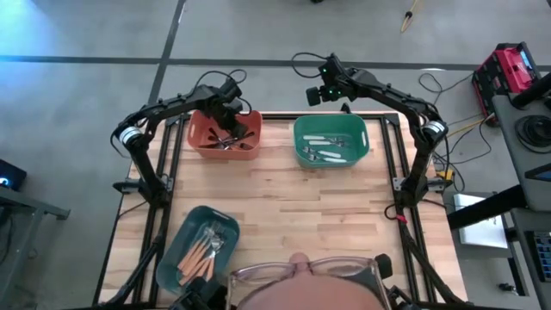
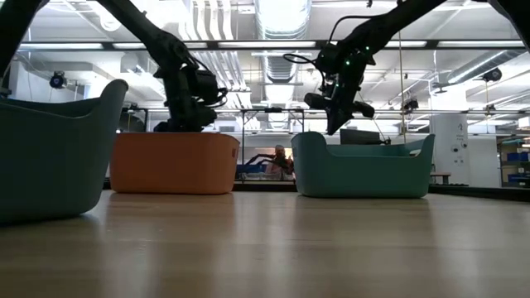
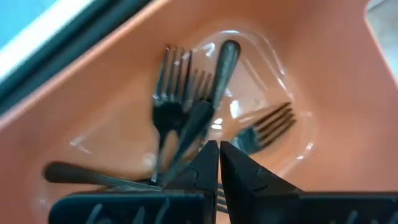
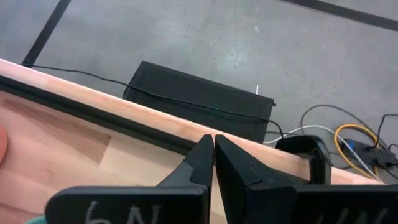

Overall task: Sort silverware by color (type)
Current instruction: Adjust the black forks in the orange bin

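Several all-black forks (image 3: pixel 186 106) lie crossed on the bottom of the orange bin (image 1: pixel 202 138) at the table's far left. My left gripper (image 3: pixel 217 149) hangs shut over them, pointing steeply down at about the height of the bin's rim (image 2: pixel 184 122), with nothing between its fingers. White-handled silverware (image 1: pixel 327 148) lies in the green bin (image 1: pixel 362 142) at the far right. Orange-handled silverware (image 1: pixel 200 254) lies in the dark teal bin (image 1: pixel 176 258) at the near left. My right gripper (image 4: pixel 213 146) is shut and empty, above the table's far edge behind the green bin (image 2: pixel 333 124).
Bare wooden tabletop (image 1: pixel 301 207) lies between the three bins. A person's head with glasses (image 1: pixel 301 274) shows at the table's near edge. A black box (image 4: pixel 199 99) and cables (image 4: pixel 354 143) lie on the floor beyond the far edge.
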### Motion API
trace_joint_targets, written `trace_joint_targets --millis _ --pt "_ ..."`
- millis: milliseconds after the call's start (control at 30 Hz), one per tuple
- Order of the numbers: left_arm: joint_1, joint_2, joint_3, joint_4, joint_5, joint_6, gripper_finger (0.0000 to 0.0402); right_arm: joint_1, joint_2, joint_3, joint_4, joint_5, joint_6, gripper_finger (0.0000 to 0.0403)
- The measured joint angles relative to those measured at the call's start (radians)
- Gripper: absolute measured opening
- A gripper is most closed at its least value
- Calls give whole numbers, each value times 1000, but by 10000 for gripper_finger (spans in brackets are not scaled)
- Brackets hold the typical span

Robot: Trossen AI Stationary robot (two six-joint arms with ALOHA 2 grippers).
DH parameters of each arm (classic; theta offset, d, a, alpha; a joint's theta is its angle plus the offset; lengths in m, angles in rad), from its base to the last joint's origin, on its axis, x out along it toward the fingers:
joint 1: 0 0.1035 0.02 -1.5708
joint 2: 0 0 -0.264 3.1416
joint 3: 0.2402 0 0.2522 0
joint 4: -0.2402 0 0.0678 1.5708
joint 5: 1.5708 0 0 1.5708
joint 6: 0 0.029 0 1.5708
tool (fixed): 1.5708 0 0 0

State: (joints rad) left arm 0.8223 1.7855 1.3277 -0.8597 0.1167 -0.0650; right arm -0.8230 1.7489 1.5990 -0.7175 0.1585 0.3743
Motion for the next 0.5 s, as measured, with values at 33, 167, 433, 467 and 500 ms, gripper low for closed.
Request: trace_joint_targets --millis 33,167,433,467,500 --pt "0 0 0 5 -7 14 0 -1 0 0 3 0 -9 9" --pt "4 0 44 3 10 19 0 -6 0 0 2 1 -34 9" --pt "-26 -7 241 -239 168 244 0 -7 0 0 -2 0 -38 9" --pt "-31 -10 254 -285 175 295 0 -7 0 0 -1 0 -39 9" --pt "-34 -14 259 -321 180 344 0 -7 0 0 -1 0 -45 9"
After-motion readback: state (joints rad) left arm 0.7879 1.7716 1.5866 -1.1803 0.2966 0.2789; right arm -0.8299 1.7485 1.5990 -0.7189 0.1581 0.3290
